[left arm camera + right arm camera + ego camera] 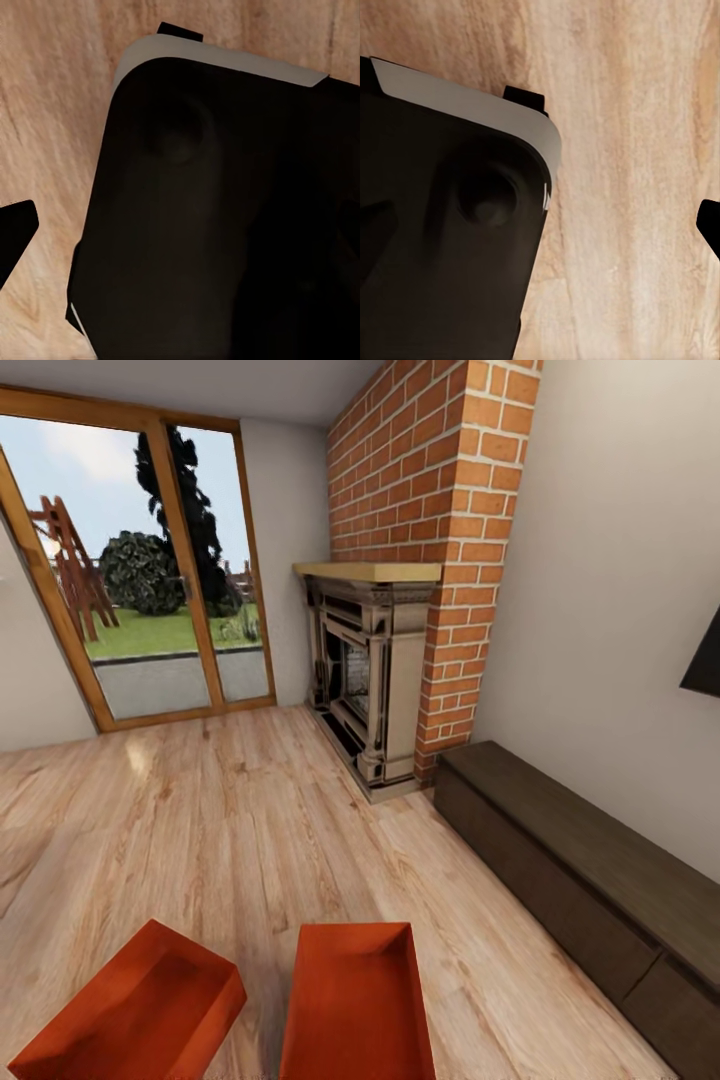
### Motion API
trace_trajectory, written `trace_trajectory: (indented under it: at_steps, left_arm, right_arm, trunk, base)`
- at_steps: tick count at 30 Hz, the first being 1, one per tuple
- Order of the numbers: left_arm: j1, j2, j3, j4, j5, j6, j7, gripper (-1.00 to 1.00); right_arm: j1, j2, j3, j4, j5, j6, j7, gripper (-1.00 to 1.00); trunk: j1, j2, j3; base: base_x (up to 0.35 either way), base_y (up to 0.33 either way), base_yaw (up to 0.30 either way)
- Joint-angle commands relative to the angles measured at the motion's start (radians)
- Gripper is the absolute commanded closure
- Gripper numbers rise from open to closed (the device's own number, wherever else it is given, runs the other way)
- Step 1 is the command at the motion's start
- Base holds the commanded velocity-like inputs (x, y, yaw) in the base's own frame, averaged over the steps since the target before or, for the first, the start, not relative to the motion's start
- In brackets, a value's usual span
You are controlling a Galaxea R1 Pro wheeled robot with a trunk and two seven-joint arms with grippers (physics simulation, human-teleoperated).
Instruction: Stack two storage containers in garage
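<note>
Two orange-red storage containers stand side by side on the light wood planks of the living room, at the near edge of the head view. The left container (135, 1010) is turned at an angle, while the right container (355, 1000) lies straight. Both are open-topped and empty. My left gripper (180, 240) hangs over the planks beside my dark base, with one black fingertip (16, 232) at the frame's edge. My right gripper (540, 225) hangs the same way, and its fingertip (711, 225) also sits wide out. Neither holds anything. The garage is out of view.
A brick chimney with a fireplace (370, 670) stands ahead on the right. Along the right wall runs a low dark cabinet (590, 880). Wood-framed glass doors (150, 570) fill the far left wall. Open plank floor (230, 810) lies between the containers and the doors.
</note>
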Motion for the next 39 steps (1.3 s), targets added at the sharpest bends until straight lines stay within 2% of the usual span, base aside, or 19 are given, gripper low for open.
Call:
trace_trajectory:
  at_steps: [1,8,14,39]
  left_arm:
    - [0.0,-0.001,0.002,-0.002,0.01,0.004,0.004,-1.0]
    - [0.0,-0.002,0.0,0.001,0.014,0.006,0.001,-1.0]
    - [0.0,-0.003,0.0,0.046,0.008,0.004,-0.002,-1.0]
    - [0.0,-0.002,0.005,0.051,0.012,0.004,0.001,-1.0]
  right_arm:
    - [-0.001,0.0,0.005,0.003,0.002,-0.005,-0.003,-1.0]
    - [-0.001,-0.001,0.004,0.003,0.001,-0.005,-0.004,-1.0]
    - [-0.001,-0.002,0.003,0.003,0.0,-0.005,-0.003,-1.0]
    - [-0.001,-0.002,0.002,0.003,-0.001,-0.005,-0.004,-1.0]
  trunk:
    - [0.0,0.0,-0.003]
    - [0.0,0.0,-0.014]
    - [0.0,0.0,-0.024]
    - [0.0,0.0,-0.064]
  base:
    - [0.0,0.0,0.0]
    - [0.0,0.0,0.0]
    - [0.0,0.0,0.0]
    - [0.0,0.0,0.0]
